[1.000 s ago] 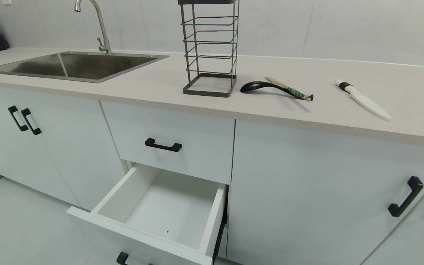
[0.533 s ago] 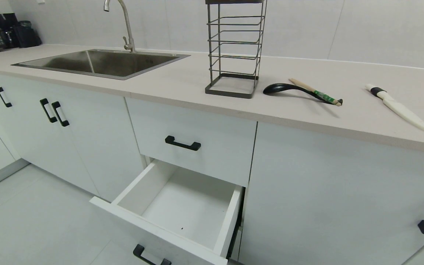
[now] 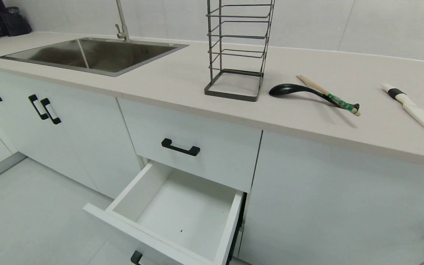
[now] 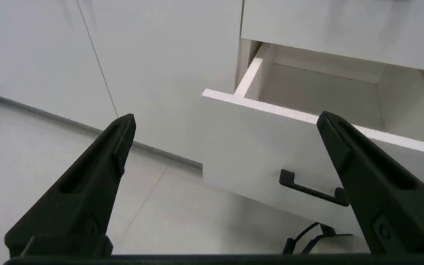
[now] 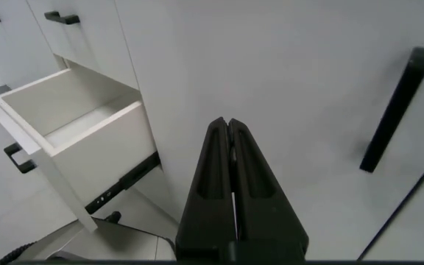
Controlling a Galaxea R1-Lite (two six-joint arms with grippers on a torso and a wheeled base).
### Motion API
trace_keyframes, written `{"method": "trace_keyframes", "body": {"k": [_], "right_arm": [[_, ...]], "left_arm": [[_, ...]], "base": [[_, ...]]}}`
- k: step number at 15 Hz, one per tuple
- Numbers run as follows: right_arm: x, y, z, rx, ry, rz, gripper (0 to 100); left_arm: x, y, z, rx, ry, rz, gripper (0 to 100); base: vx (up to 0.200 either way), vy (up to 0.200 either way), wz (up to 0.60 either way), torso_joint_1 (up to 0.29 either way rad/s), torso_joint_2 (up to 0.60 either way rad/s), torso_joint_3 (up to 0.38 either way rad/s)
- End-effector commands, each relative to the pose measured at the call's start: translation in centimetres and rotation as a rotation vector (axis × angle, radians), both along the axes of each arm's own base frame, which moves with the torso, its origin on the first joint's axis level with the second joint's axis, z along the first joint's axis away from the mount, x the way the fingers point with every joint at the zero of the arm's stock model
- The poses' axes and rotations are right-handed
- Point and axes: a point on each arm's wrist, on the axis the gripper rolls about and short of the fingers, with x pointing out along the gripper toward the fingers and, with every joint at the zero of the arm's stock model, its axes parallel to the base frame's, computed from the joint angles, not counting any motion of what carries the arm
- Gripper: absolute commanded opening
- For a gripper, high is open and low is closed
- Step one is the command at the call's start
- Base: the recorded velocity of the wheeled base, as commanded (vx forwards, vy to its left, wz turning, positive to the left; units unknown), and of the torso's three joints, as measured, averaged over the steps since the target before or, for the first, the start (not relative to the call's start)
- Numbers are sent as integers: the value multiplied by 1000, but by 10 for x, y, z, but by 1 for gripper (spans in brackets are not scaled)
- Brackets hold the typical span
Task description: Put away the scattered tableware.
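left gripper (image 4: 227, 121) low, its fingers spread wide with nothing between them, facing the open drawer (image 4: 271, 140). right gripper (image 5: 229, 124) pinched together, empty, before a cabinet door (image 5: 293, 73). on the counter (image 3: 182, 84) we note a black ladle (image 3: 293, 89) crossing the chopsticks (image 3: 326, 95), just right of the wire rack (image 3: 236, 55). a white knife (image 3: 416, 112) lies apart, farther right.

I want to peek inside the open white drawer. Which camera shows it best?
The head view. It looks down into the open white drawer, so its floor and side walls show. The left wrist view shows its front panel and black bar handle. The right wrist view shows one corner and an outer side.
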Motion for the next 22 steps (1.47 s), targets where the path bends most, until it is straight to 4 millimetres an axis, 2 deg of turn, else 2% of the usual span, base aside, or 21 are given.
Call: {"method": "trace_keyframes", "body": {"k": [1, 7, 10, 15, 22], "right_arm": [[0, 0, 0, -1, -1, 2, 0], [0, 0, 0, -1, -1, 2, 0], [0, 0, 0, 1, -1, 0, 0], [0, 0, 0, 2, 0, 0, 0], [0, 0, 0, 2, 0, 2, 0]], "left_arm": [[0, 0, 0, 0, 0, 1, 100], [0, 0, 0, 0, 0, 0, 100], [0, 0, 0, 0, 0, 0, 100], [0, 0, 0, 0, 0, 0, 100], [0, 0, 0, -5, 0, 3, 100]], "base": [[0, 0, 0, 246, -510, -281], [0, 0, 0, 209, -587, -205], [0, 0, 0, 82, -487, -230], [0, 0, 0, 369, -490, -237], [0, 0, 0, 262, -498, -237]]}}
